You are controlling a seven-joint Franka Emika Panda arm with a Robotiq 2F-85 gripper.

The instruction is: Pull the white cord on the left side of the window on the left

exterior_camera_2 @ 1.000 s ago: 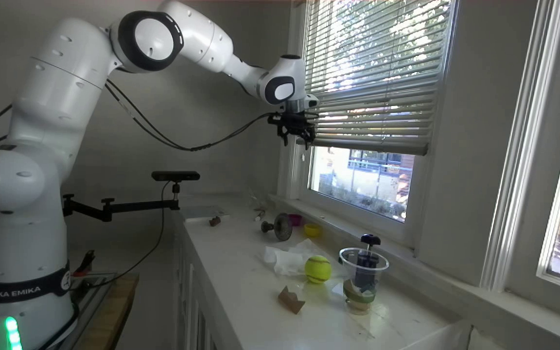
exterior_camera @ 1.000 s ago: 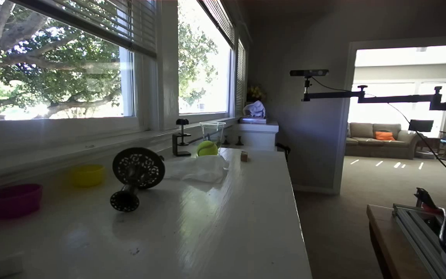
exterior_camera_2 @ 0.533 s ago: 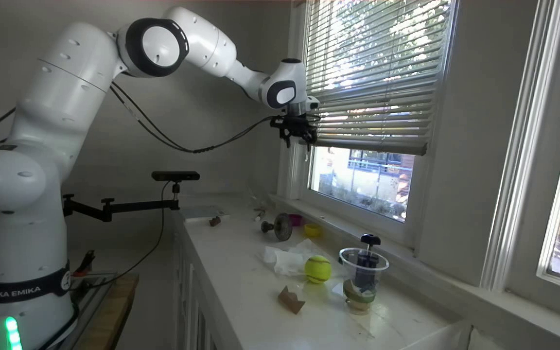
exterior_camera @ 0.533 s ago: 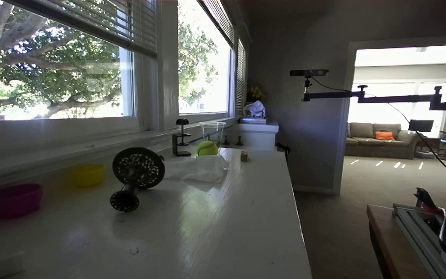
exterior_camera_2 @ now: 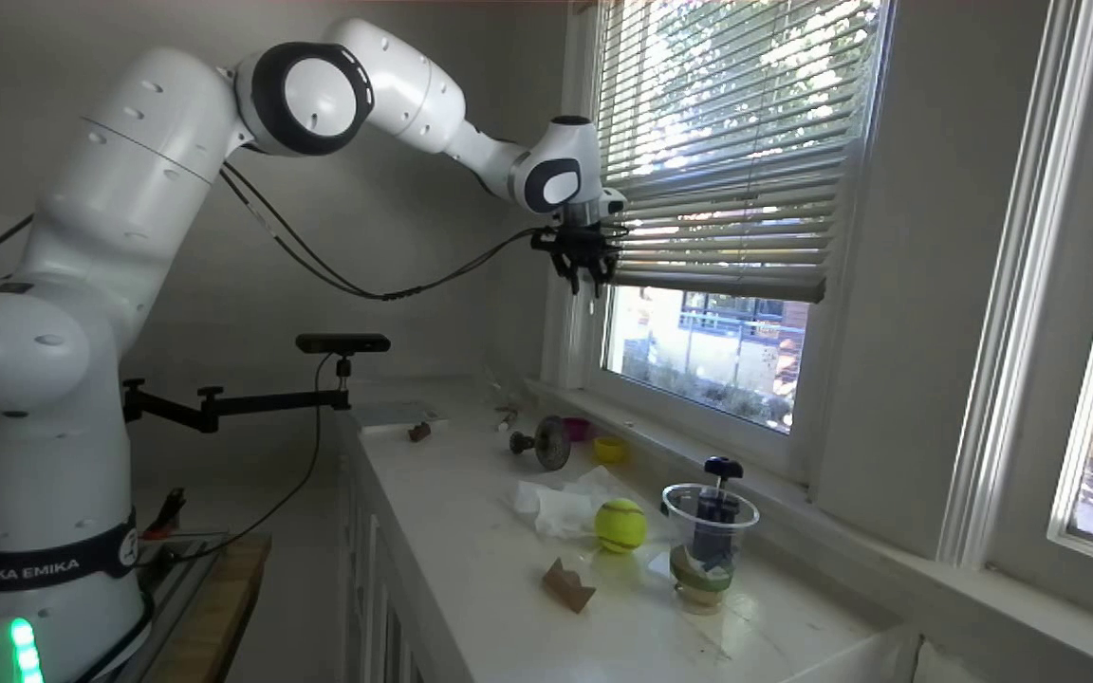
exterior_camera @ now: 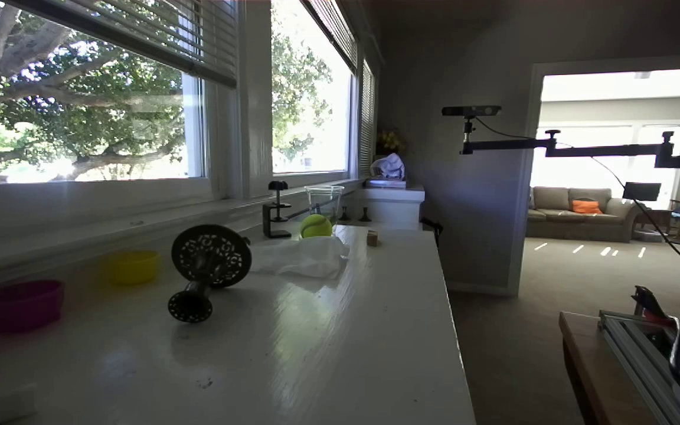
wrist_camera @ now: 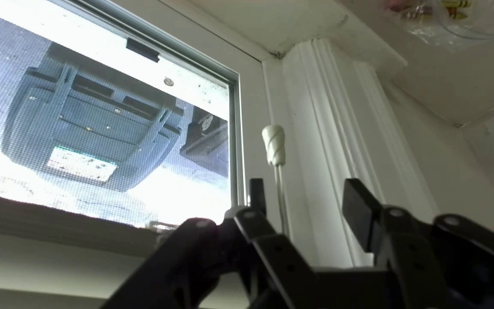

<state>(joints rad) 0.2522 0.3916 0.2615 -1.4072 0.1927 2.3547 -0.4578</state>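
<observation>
Wrist view: white blind cord (wrist_camera: 280, 189) is hanging between the closing fingers (wrist_camera: 360, 210) of the Robotiq gripper (wrist_camera: 305, 195).
Its tassel (wrist_camera: 275, 146) is dangling just beyond the fingertips, the cord running nearer one finger; depth is hard to judge. Compared with a second ago, the fingers are drawing together, but are standing apart and gripping nothing, so lining up is probably giving way to clamping, with the pull remaining. Beside the gripper, the slatted blind (exterior_camera_2: 736, 161) over the window (exterior_camera_2: 708, 356) is shifting slightly, perhaps being nudged.
</observation>
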